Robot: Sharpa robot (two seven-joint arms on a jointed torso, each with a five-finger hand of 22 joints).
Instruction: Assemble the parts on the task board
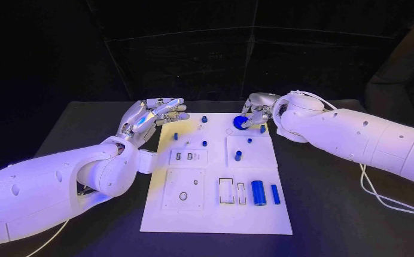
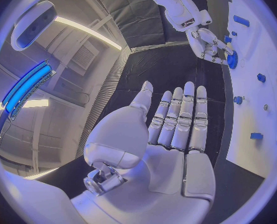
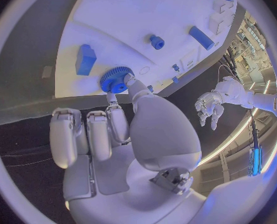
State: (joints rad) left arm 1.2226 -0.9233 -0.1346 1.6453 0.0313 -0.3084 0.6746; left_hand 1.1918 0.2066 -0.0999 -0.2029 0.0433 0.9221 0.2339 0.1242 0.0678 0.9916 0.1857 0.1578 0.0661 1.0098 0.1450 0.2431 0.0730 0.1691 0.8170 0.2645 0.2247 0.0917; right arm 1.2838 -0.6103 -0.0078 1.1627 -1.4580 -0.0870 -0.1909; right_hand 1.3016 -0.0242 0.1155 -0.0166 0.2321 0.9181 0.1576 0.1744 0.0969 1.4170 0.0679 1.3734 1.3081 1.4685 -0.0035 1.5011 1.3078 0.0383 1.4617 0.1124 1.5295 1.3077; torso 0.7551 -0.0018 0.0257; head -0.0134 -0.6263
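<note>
The right robot hand (image 1: 255,113) pinches the blue gear (image 1: 240,122) at the task board (image 1: 216,221), probably to seat it next, while the left robot hand (image 1: 154,115) waits partly open.

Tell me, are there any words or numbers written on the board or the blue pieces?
None can be read. The board looks plain white, with only cut-out slots. The blue gear held by the right hand shows teeth, no writing. The left hand bears no label either.
</note>
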